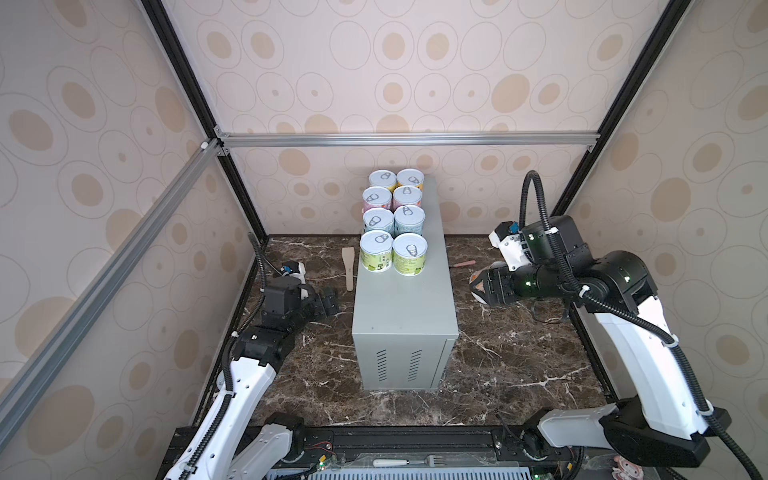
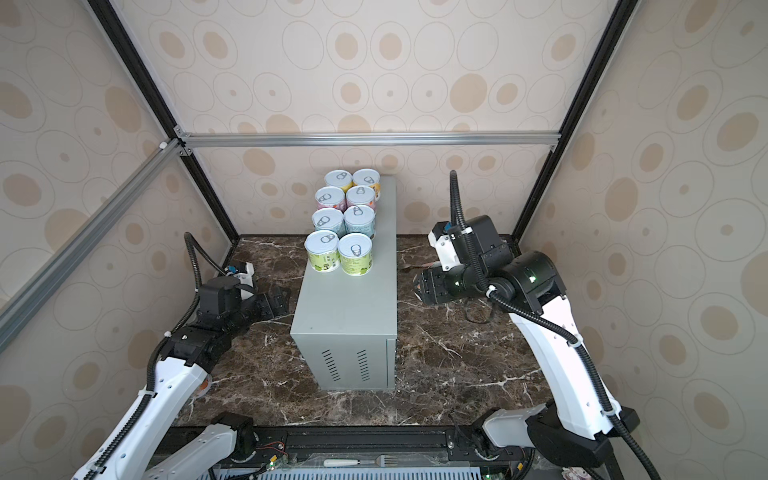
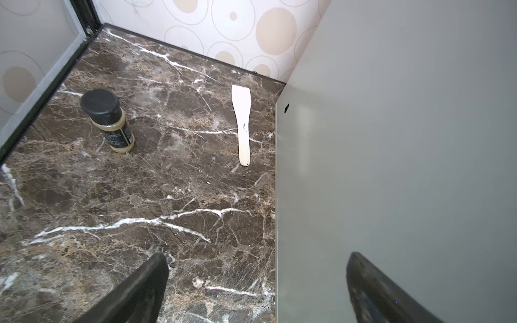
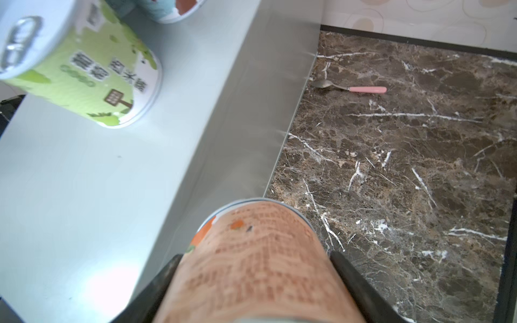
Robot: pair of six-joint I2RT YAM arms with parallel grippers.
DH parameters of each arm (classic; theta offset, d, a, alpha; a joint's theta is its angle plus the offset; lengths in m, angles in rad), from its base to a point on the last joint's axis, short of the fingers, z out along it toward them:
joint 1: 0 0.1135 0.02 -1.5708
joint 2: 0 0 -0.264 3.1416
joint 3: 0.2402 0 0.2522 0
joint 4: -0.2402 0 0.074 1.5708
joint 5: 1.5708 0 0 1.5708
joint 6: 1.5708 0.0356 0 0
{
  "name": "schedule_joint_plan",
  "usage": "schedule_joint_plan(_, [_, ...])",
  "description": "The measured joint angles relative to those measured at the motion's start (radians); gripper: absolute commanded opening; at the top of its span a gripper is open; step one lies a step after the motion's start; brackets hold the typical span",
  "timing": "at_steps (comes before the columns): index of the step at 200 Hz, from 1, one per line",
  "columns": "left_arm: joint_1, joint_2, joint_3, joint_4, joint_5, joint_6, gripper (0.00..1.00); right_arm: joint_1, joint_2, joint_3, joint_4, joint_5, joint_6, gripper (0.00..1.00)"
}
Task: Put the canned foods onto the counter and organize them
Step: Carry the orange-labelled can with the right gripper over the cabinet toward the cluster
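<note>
Cutlery lay nearest: a fork [image 1: 409,462] rested on the dark rail [image 1: 415,440] at the front edge. Farther in, the left gripper [image 3: 257,256] hung low beside the counter [image 1: 405,307], its fingers spread wide with nothing between them. The right gripper [image 4: 253,258] was clamped partway closed on an orange can [image 4: 260,232], just beside the counter's right wall. Both top views hid most of that can behind the fingers, and the wrist picture blurred its label. Eight cans [image 1: 409,219] stood upright in two rows of four on the far half of the counter's top. A spatula [image 3: 242,125] lay on the marble [image 3: 140,195] beside the counter's left wall. Only the left wrist view showed a dark-capped bottle [image 3: 107,120]. A pink-handled spoon [image 4: 352,89] lay just beside the right wall, its bowl clear in the right wrist view alone.
</note>
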Motion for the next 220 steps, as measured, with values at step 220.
schedule_joint_plan(220, [0.000, 0.003, -0.066, 0.040, -0.034, 0.036, 0.99, 0.421, 0.470, 0.606, -0.203, 0.149, 0.003, 0.46])
